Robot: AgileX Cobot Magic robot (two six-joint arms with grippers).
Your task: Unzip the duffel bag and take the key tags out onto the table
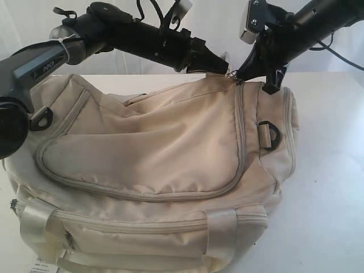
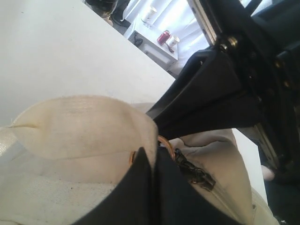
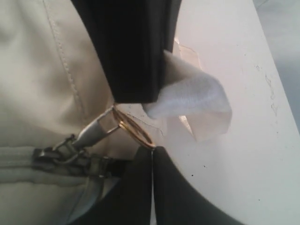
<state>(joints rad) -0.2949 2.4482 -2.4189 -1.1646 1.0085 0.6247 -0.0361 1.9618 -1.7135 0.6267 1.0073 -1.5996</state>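
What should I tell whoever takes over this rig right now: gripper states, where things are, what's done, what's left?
Left gripper: shut, apparently pinching a fold of the duffel bag beside the zip end.
Right gripper: shut on the zip pull ring.
The bag lies on the table; its flap zip looks fully closed. No key tags in view.
Done: pull gripped, bag braced. Left: run the zip open, lift the key tags out onto the table.
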